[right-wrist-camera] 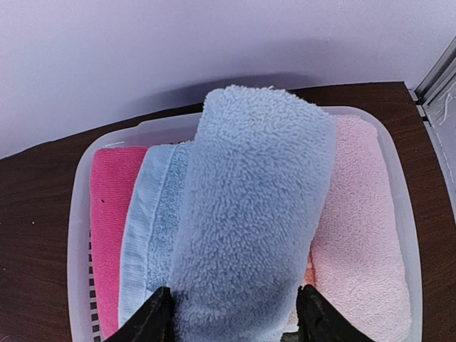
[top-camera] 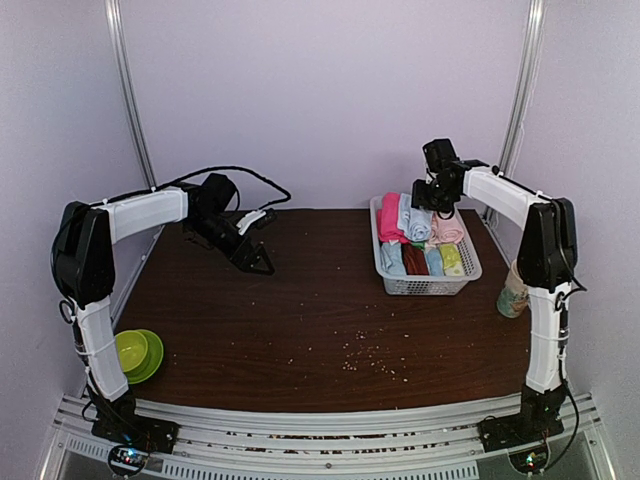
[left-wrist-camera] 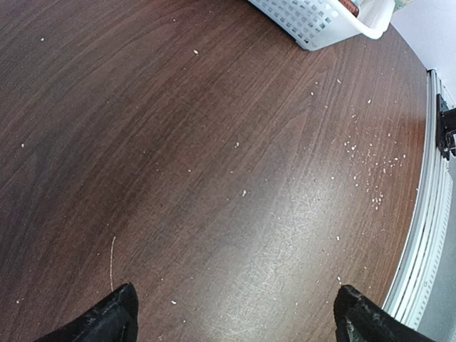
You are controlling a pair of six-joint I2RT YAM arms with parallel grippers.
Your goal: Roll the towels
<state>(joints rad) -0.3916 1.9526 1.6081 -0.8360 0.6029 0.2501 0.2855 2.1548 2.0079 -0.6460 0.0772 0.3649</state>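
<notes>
A white basket (top-camera: 430,290) at the back right holds the towels. The light blue towel (right-wrist-camera: 249,214), thick and fluffy, lies on top, running front to back. My right gripper (right-wrist-camera: 235,320) straddles its near end, one black finger pressed against each side. The magenta-pink towel (right-wrist-camera: 110,214) lies flat at the basket's left. From above, the right gripper (top-camera: 437,200) hangs over the basket's far end, above the blue towel (top-camera: 413,220) and the pink one (top-camera: 390,218). My left gripper (top-camera: 262,265) hovers low over bare table at the back left, with its fingertips (left-wrist-camera: 239,313) wide apart and nothing between them.
A pale pink towel (right-wrist-camera: 363,242) fills the basket's right side. Small coloured rolls (top-camera: 425,260) line the basket's near row. Green bowls (top-camera: 135,352) sit at the table's front left, and a cup (top-camera: 513,295) stands right of the basket. Crumbs (top-camera: 370,355) dot the table's middle.
</notes>
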